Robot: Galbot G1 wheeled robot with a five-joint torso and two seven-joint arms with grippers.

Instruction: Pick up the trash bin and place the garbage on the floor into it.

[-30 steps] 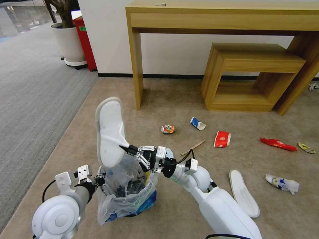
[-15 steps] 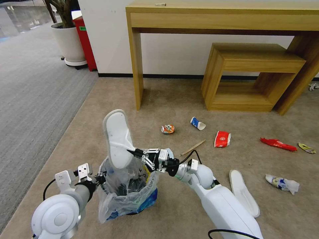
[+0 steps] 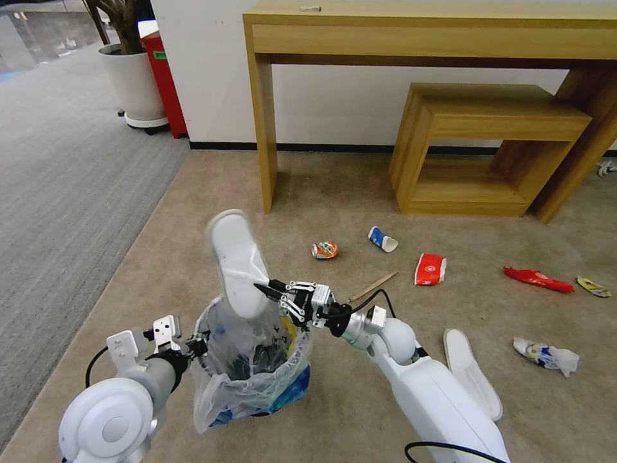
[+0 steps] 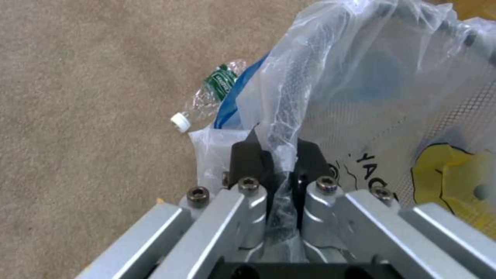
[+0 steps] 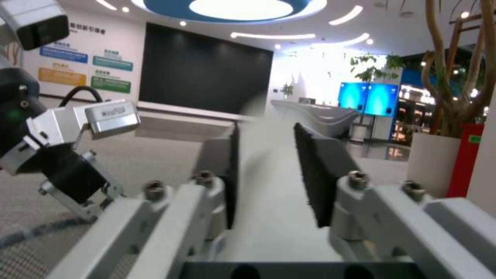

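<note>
Lower now than a second ago, the slipper (image 3: 236, 263) has come down with my right gripper (image 3: 270, 290) until its heel end sits inside the mouth of the bin (image 3: 254, 366). My right jaws are opening on the slipper's edge, the sole standing nearly upright between them. My left gripper (image 4: 276, 155) is pinched shut on the bin's rim and its bag (image 4: 362, 97), holding the bin just above the carpet (image 3: 160, 270).

I judge I'm mid-drop. The next move calls for letting the slipper go fully so it slides down, though it is long and may stay poking out.

Beyond, a second slipper (image 3: 472, 373), can (image 3: 324, 249), cups (image 3: 429, 269), stick (image 3: 373, 286) and wrappers (image 3: 536, 278) lie on the carpet. A bottle (image 4: 207, 97) lies beside the bin. The slipper's top is blurred, and the bin's contents are hard to make out through the bag.
</note>
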